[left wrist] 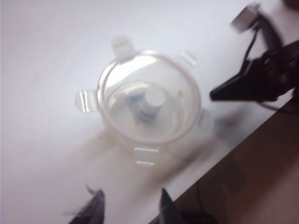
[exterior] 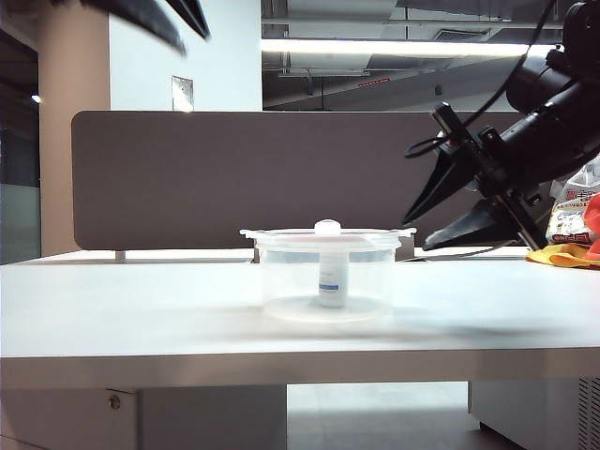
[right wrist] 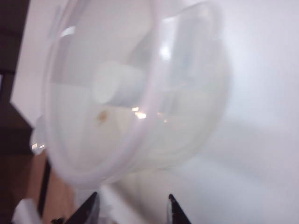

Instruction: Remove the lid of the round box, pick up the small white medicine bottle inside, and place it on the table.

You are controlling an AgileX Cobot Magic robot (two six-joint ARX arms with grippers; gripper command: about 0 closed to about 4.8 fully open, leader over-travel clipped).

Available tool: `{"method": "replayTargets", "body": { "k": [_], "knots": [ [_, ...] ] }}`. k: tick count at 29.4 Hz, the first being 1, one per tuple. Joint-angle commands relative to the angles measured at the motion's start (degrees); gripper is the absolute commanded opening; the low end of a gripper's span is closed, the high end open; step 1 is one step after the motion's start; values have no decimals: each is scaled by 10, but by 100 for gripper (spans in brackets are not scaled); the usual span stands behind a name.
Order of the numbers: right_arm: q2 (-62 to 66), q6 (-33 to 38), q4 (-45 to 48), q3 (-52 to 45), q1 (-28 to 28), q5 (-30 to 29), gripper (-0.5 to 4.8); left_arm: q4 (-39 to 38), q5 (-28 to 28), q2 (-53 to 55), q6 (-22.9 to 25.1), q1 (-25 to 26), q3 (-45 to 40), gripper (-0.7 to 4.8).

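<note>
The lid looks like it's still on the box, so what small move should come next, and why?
Probably the right gripper opens wider and lifts away from the lid. The lid covers the round box with the small white medicine bottle inside, and its open jaws hang beside the rim.

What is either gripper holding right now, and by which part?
Nothing. The right gripper hangs open beside the round box; the left gripper is open above it. The lid is still on.

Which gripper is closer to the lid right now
Right. The right gripper hangs open just beside the lid, level with it. The left gripper is open, high above.
</note>
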Motion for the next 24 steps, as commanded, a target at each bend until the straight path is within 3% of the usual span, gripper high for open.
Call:
{"method": "replayTargets", "body": {
  "k": [1,5,10,20,24],
  "knots": [
    [-1,3,31,3,-5,16,213,8,1,17,-2,0,2,161],
    [0,38,81,3,-10,15,213,41,0,30,-6,1,2,168],
    [0,63,128,3,-10,15,235,97,30,46,-49,25,2,288],
    [1,90,172,3,-11,30,234,164,208,151,-134,111,2,287],
    [5,92,173,3,-11,42,234,185,221,187,-142,118,2,287]
  ]
}}
